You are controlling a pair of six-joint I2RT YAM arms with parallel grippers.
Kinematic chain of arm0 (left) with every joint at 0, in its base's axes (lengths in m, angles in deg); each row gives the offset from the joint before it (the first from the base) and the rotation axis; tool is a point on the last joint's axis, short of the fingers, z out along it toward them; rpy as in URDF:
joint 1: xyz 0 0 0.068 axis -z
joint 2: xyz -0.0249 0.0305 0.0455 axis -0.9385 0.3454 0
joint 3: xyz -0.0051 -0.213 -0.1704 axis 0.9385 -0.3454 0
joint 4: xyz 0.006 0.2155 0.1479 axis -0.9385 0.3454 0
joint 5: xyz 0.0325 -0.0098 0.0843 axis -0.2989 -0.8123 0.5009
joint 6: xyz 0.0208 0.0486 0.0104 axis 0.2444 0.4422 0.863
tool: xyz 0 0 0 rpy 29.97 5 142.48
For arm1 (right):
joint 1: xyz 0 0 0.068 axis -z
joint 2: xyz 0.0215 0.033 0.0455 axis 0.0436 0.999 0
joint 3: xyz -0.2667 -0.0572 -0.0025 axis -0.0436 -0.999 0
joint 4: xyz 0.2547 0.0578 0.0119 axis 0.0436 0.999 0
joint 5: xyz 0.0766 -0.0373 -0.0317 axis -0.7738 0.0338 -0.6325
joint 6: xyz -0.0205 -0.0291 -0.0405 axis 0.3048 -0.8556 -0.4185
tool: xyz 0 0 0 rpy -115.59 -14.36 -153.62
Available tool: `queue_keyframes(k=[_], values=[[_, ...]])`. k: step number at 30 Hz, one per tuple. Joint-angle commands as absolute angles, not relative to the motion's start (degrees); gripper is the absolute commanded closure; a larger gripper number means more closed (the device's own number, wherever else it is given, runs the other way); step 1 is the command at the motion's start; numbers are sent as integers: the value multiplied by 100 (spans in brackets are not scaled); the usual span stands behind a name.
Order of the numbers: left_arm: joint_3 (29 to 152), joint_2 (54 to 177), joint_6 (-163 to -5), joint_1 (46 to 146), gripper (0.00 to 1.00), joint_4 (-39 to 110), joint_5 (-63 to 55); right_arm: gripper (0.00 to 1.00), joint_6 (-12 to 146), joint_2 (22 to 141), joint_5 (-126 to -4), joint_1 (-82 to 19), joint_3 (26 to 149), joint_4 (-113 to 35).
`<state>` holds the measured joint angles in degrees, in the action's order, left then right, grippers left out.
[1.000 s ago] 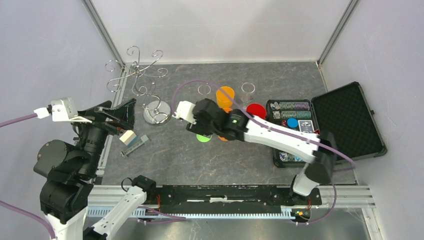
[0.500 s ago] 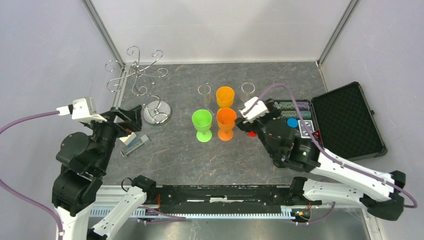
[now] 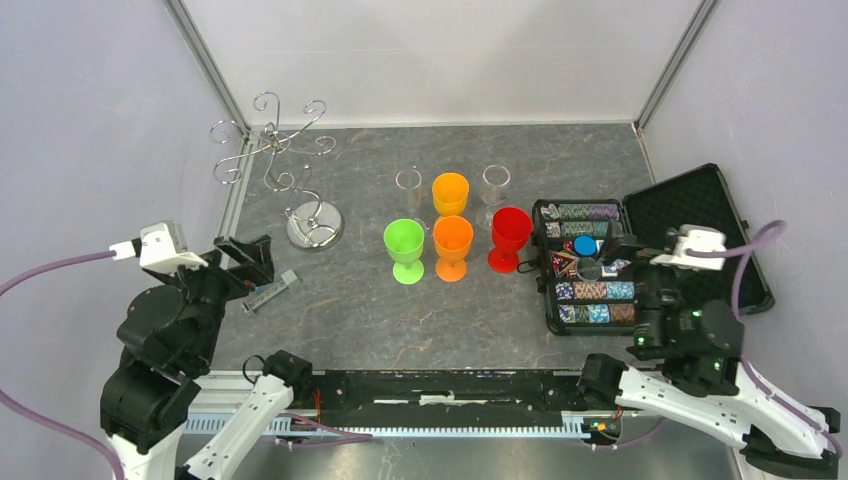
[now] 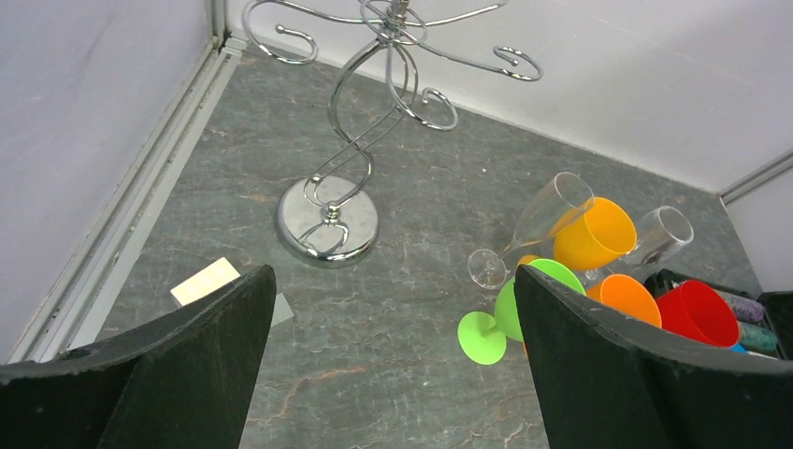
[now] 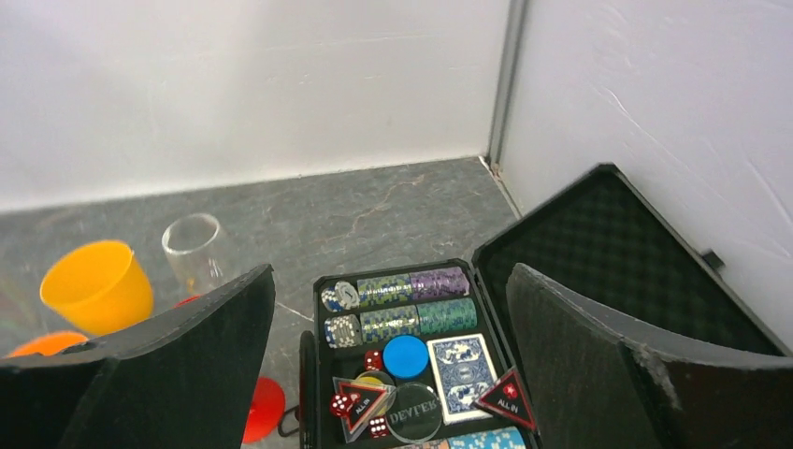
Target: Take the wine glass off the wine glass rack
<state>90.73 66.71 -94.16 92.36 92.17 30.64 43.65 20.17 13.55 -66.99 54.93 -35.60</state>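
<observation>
The silver wire wine glass rack (image 3: pixel 283 165) stands at the far left on its round shiny base (image 3: pixel 314 229); nothing hangs on its hooks. It also shows in the left wrist view (image 4: pixel 374 122). Wine glasses stand mid-table: green (image 3: pixel 404 246), orange (image 3: pixel 452 240), yellow (image 3: pixel 450 190), red (image 3: pixel 510 234), and two clear ones (image 3: pixel 408 183) (image 3: pixel 495 181). My left gripper (image 3: pixel 247 263) is open and empty, near of the rack; in its own view (image 4: pixel 388 374) the rack and glasses show. My right gripper (image 3: pixel 618 258) is open and empty over the poker case; its own view (image 5: pixel 393 374) shows this too.
An open black poker case (image 3: pixel 650 255) with chips, cards and dice lies at the right. A grey strip (image 3: pixel 268 292) and a cream card (image 4: pixel 206 281) lie by the left gripper. Walls and frame posts close in the back and sides.
The right arm drew back from the green glass, past the red one, to the near right over the case. The left arm pulled back and lower. The red glass now shows whole.
</observation>
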Motion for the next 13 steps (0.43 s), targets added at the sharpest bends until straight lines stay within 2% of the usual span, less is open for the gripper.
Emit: queue_keyframes(k=[1, 13], values=[[9058, 6468, -9652, 9210, 0, 9282, 3357, 2, 4284, 1597, 2096, -6718, 5409, -4136], [9201, 6360, -9608, 9209, 0, 9278, 3179, 2, 4632, 1299, 2148, -6714, 5348, -3986]])
